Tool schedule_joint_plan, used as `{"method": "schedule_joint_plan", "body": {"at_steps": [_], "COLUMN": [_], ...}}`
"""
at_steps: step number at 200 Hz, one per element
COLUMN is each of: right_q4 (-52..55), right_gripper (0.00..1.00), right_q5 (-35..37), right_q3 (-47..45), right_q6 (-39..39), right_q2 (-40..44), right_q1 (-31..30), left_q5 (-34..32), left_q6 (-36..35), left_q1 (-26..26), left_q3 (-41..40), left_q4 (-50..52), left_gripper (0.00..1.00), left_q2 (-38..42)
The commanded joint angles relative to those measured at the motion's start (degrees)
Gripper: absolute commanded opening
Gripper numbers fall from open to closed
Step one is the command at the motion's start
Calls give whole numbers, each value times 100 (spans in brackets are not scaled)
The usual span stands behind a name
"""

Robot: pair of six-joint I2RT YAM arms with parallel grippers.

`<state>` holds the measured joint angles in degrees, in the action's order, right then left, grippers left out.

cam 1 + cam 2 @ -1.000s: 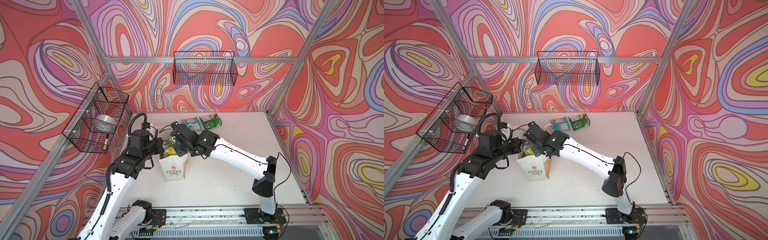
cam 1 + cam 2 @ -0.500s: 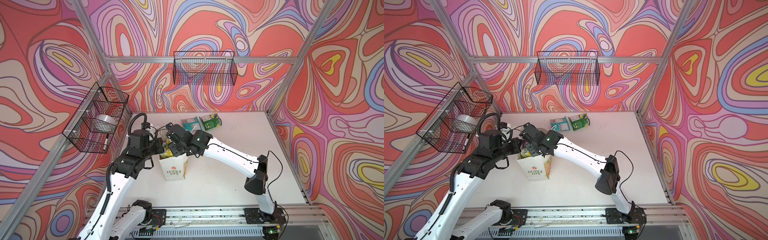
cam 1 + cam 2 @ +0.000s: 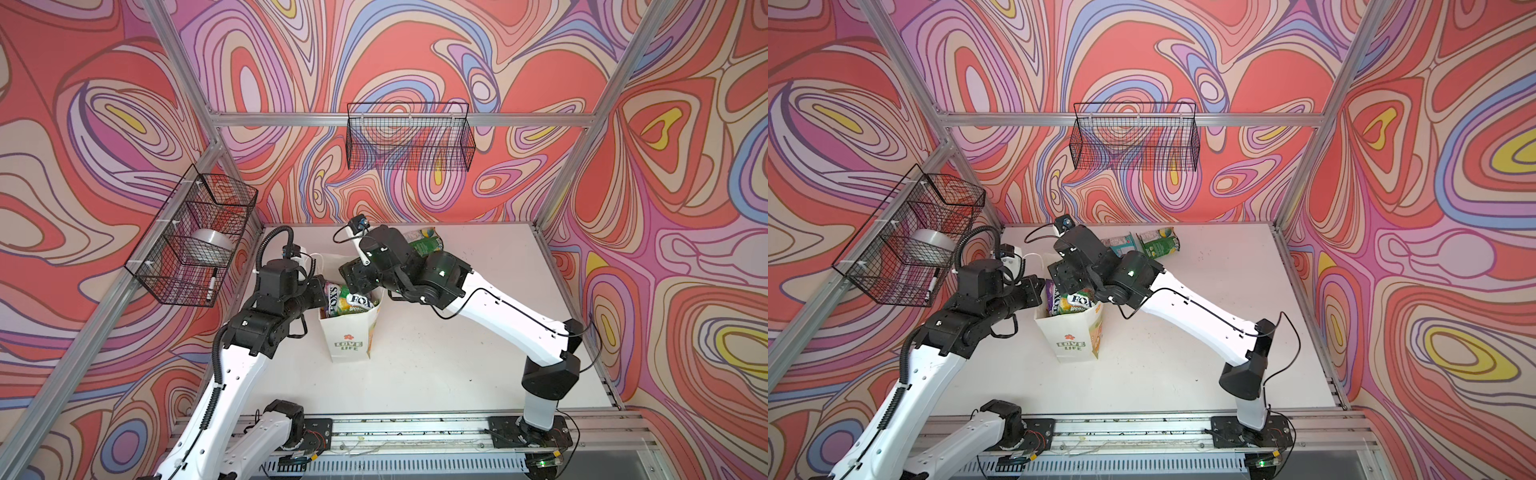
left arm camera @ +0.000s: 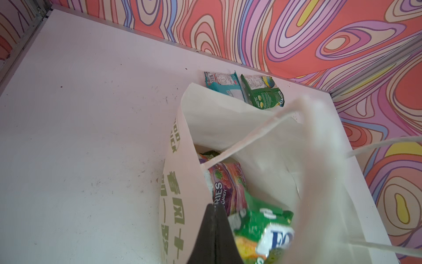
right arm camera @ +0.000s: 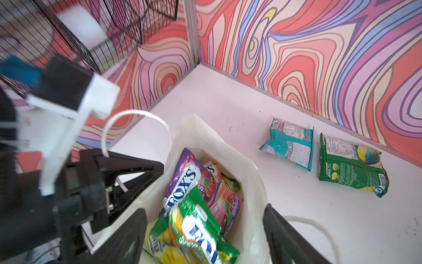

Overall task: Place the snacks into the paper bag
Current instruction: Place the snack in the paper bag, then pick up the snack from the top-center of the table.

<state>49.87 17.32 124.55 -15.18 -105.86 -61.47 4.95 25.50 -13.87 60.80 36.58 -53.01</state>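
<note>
**Drop made over bag, two packets left out**

Right gripper (image 5: 203, 212) hangs over the paper bag (image 3: 349, 336) mouth, jaws wide, gripping nothing. A green FOX'S packet (image 5: 196, 230) lies loose atop the pile inside. Left gripper (image 3: 318, 291) is pinched shut on the bag's left rim. The bag stands left of centre. Next, probably: lift clear and reach far for the teal packet (image 3: 1119, 243) or the green Spring Tea packet (image 3: 1158, 245). Both lie flat, so a low pinch.

A white bag (image 3: 1070, 338) stands upright on the table (image 3: 1183, 365), packets (image 3: 1074, 303) showing in its mouth, the left hand (image 3: 1040, 286) at its rim, the right hand (image 3: 1069, 286) just above the opening, and a teal packet (image 3: 1120, 245) and a green packet (image 3: 1158, 246) lying side by side near the back wall.
</note>
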Motion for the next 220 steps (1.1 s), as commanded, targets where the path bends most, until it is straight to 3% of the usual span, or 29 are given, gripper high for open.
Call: {"method": "schedule_joint_plan", "body": {"at_steps": [1,32,62,127,178,220], "right_q4": [-420,-698,-922,-1860,-3301,-4331], "right_gripper": [93,98,98,98,98,98], "right_q5": [316,1110,1243,-332,-1836,-2554], "right_q3": [-341,-885,-1552,-3851,-5345,-5375], "right_q6": [116,96,-225,-1612,-2335,-2499], "right_q2": [612,1240,1767,2665,1912,486], "right_q1": [-5,64,454,2769,4452,5126], "left_q5": [50,42,54,63,68,70], "left_q6": [-51,-52,-46,-53,-46,-55], "left_q1": [-1,-1,-2,-2,-2,0], "left_q3": [108,115,109,115,115,111], "left_q4": [-114,-107,-101,-99,-99,-108], "left_gripper": [0,0,0,0,0,0], "left_q2": [29,48,38,51,53,55]}}
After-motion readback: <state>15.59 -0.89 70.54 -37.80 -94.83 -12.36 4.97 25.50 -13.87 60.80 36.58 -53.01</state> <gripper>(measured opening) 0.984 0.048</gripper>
